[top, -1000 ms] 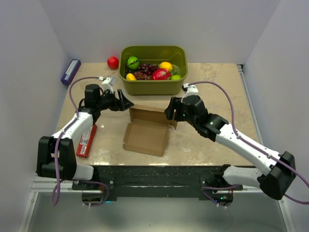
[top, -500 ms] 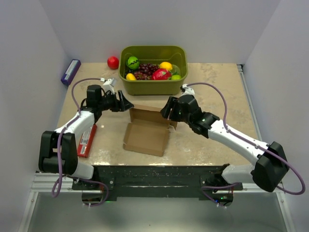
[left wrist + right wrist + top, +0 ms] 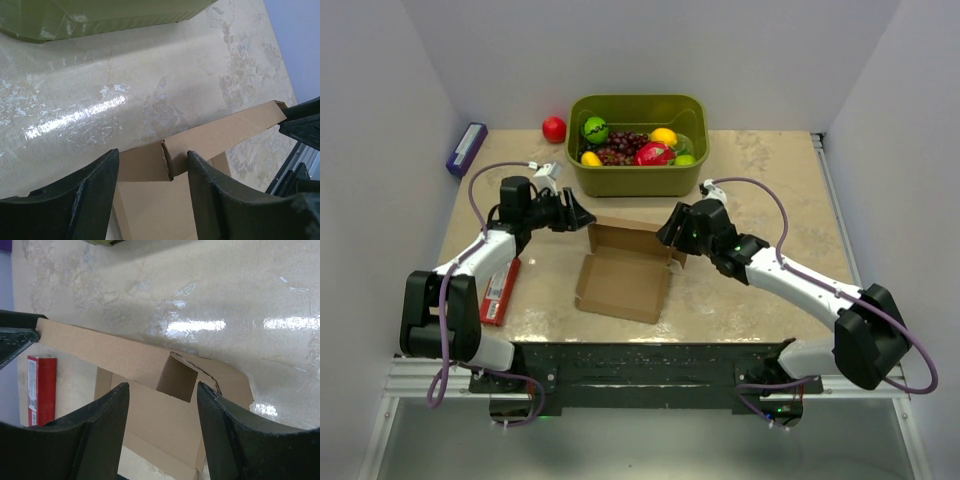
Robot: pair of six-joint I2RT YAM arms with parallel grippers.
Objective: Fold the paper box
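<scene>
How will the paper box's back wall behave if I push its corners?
Probably floppy: the paper box is thin card, creased at the corners. Likely light, so it may slide on the glossy table unless left tool and right tool press together.

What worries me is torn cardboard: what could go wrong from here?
The left gripper and right gripper, both open, straddle the back-wall ends of the paper box; uneven closing might crease or tear the thin corner flaps. The box lies unclamped on the glossy table, so a push could slide it toward the green tub behind.

green tub (image 3: pixel 100 17) cropped, paper box (image 3: pixel 150 200) cropped below
</scene>
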